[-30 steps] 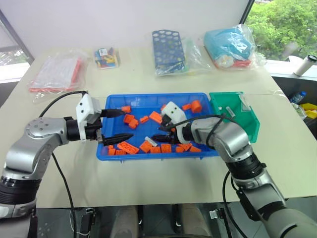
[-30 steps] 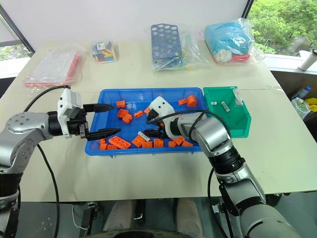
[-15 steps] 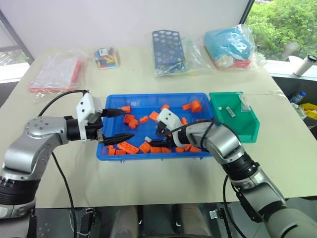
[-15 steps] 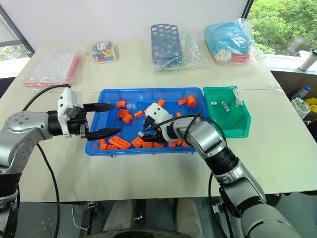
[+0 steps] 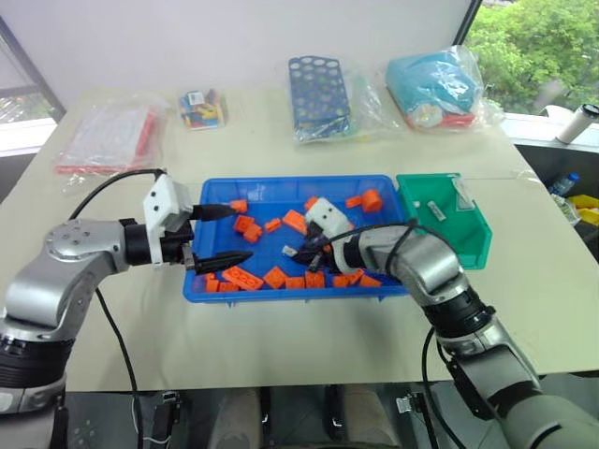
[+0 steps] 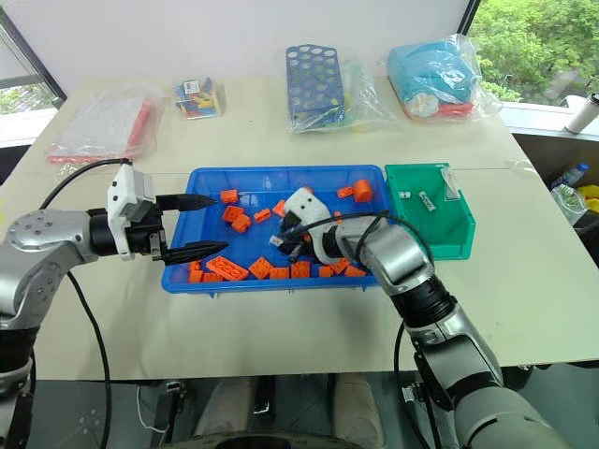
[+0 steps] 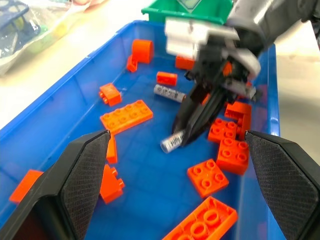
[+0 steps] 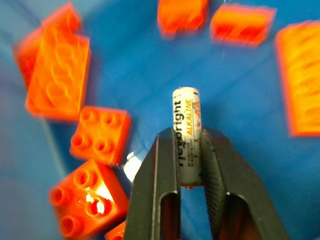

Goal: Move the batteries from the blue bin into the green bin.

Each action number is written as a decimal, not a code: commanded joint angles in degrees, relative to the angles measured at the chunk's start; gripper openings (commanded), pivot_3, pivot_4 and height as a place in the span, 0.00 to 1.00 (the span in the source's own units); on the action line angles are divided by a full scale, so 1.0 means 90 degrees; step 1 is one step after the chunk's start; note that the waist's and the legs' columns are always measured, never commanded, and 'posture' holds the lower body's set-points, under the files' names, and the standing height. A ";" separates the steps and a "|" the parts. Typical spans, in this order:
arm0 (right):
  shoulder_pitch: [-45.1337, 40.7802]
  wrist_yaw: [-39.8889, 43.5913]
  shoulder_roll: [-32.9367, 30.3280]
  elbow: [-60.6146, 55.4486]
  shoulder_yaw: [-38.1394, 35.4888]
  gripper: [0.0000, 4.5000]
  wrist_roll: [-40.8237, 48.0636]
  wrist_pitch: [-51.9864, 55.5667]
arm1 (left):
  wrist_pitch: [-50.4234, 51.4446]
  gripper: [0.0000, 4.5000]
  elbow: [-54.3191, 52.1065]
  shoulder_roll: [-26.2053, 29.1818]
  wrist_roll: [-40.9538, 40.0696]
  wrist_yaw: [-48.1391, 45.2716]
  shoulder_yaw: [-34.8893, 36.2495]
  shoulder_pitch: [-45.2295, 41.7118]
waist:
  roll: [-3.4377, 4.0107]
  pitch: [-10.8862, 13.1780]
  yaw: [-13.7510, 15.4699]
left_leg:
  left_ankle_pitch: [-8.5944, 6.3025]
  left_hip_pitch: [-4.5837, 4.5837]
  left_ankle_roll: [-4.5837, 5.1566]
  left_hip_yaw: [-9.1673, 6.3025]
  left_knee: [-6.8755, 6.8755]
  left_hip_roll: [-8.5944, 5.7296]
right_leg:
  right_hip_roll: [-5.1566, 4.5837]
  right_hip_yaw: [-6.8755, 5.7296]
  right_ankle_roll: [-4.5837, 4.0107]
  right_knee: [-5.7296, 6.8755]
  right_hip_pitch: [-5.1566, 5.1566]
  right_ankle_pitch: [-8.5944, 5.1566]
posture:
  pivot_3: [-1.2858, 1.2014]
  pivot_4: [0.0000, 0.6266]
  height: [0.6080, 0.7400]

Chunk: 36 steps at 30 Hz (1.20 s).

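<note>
Since the earlier frame, the right gripper [image 8: 189,145] is closed on an AA battery [image 8: 187,131] and still down inside the blue bin [image 5: 281,192]. Only its lower half is pinched, so it could slip out toward the green bin [image 5: 468,245] at three o'clock. The left gripper [image 5: 221,236] is held wide open, empty.

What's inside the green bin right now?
The green bin holds two small pale, battery-like cylinders on its floor, and a white label leans on its far wall. Its near wall covers the floor just behind it, so anything lying there is unseen.
</note>
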 commanded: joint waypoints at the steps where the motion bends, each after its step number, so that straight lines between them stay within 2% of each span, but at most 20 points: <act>1: -0.0245 -0.0137 -0.0540 -0.0475 -0.1432 0.02 0.0432 0.0594 | -0.0250 1.00 0.0052 -0.0097 0.0103 -0.0013 -0.0057 -0.0118 | 0.0000 0.0000 0.0015 | 0.0000 0.0000 0.0000 -0.0001 0.0000 0.0000 | -0.0001 0.0000 0.0000 -0.0001 0.0001 0.0000 | 0.52 0.24 0.98; 6: 0.0150 -0.0183 -0.2003 -0.0460 -0.2641 0.02 0.0400 0.0840 | -0.0432 1.00 0.0278 -0.0279 0.0181 -0.0005 -0.0111 -0.0146 | -0.0001 0.0001 0.0020 | -0.0003 -0.0001 0.0005 0.0001 -0.0002 -0.0004 | -0.0008 0.0000 -0.0021 -0.0011 0.0003 -0.0012 | 0.52 0.24 0.98; 11: 0.0681 -0.0265 -0.2781 -0.0237 -0.3396 0.02 0.0380 0.0805 | -0.0475 1.00 0.0370 -0.0384 0.0225 -0.0013 -0.0186 -0.0218 | 0.0000 0.0001 -0.0052 | -0.0004 0.0005 0.0007 -0.0001 -0.0004 -0.0003 | 0.0004 0.0004 -0.0009 -0.0008 -0.0001 -0.0005 | 0.52 0.24 0.98; 12: 0.0737 -0.0325 -0.2746 -0.0221 -0.3555 0.02 0.0434 0.0916 | -0.0478 1.00 0.0389 -0.0405 0.0235 -0.0015 -0.0203 -0.0243 | 0.0000 0.0001 -0.0047 | -0.0004 0.0005 0.0007 -0.0001 -0.0004 -0.0003 | 0.0005 0.0004 -0.0003 -0.0007 0.0000 -0.0002 | 0.52 0.24 0.98; 14: 0.0938 -0.0344 -0.2642 -0.0331 -0.3550 0.25 0.0550 0.0968 | -0.0488 1.00 0.0450 -0.0441 0.0257 -0.0022 -0.0230 -0.0312 | 0.0000 0.0001 -0.0045 | -0.0004 0.0005 0.0007 0.0000 -0.0004 -0.0003 | 0.0006 0.0004 -0.0001 -0.0007 -0.0001 -0.0001 | 0.52 0.24 0.98; 16: 0.1088 -0.0433 -0.2605 -0.0410 -0.3338 0.40 0.0486 0.0793 | -0.0506 1.00 0.0519 -0.0469 0.0283 -0.0045 -0.0247 -0.0389 | 0.0000 0.0001 -0.0038 | -0.0004 0.0005 0.0008 -0.0002 -0.0004 -0.0003 | 0.0005 0.0004 -0.0001 -0.0008 0.0000 -0.0001 | 0.52 0.24 0.98; 18: 0.1086 -0.0478 -0.2638 -0.0393 -0.3114 0.62 0.0398 0.0572 | -0.0511 1.00 0.0574 -0.0486 0.0299 -0.0058 -0.0259 -0.0463 | 0.0001 0.0002 -0.0030 | -0.0004 0.0004 0.0008 -0.0002 -0.0003 -0.0005 | 0.0003 0.0004 -0.0001 -0.0008 0.0000 -0.0001 | 0.52 0.24 0.98; 24: 0.0530 -0.0491 -0.2381 -0.0545 -0.2520 0.62 0.0573 0.0316 | -0.0473 1.00 0.0540 -0.0446 0.0287 -0.0042 -0.0236 -0.0519 | 0.0003 0.0003 -0.0034 | -0.0004 0.0003 0.0008 -0.0006 -0.0002 -0.0005 | 0.0003 0.0004 -0.0001 -0.0008 -0.0002 -0.0001 | 0.52 0.24 0.98; 28: 0.0290 -0.0669 -0.1545 -0.0690 -0.1774 0.62 0.0664 0.0286 | -0.0406 1.00 0.0411 -0.0397 0.0255 0.0011 -0.0179 -0.0451 | 0.0002 0.0003 -0.0060 | -0.0004 0.0004 0.0008 -0.0010 -0.0003 -0.0002 | 0.0009 0.0004 0.0000 -0.0007 -0.0001 0.0000 | 0.52 0.24 0.98; 31: 0.0298 -0.0818 -0.1255 -0.0686 -0.1058 0.80 0.0389 0.0120 | -0.0358 1.00 0.0344 -0.0355 0.0237 0.0054 -0.0120 -0.0434 | 0.0007 0.0006 0.0000 | -0.0004 -0.0001 0.0008 -0.0009 -0.0003 -0.0003 | 0.0006 0.0004 0.0001 -0.0005 -0.0005 0.0000 | 0.52 0.24 0.98; 33: 0.0305 -0.0924 -0.1071 -0.0701 -0.0718 0.99 0.0314 0.0072 | -0.0329 1.00 0.0268 -0.0301 0.0210 0.0080 -0.0054 -0.0379 | 0.0006 0.0006 0.0013 | -0.0004 -0.0008 0.0008 -0.0005 0.0000 -0.0004 | 0.0000 0.0003 0.0001 -0.0007 -0.0004 0.0000 | 0.52 0.24 0.98; 36: 0.0373 -0.1037 -0.0807 -0.0780 -0.0410 0.99 0.0372 0.0251 | -0.0299 1.00 0.0131 -0.0200 0.0180 0.0120 0.0072 -0.0220 | 0.0006 0.0006 -0.0014 | -0.0004 -0.0008 0.0009 -0.0005 0.0006 -0.0004 | -0.0006 0.0004 0.0000 -0.0009 -0.0001 0.0000 | 0.52 0.24 0.98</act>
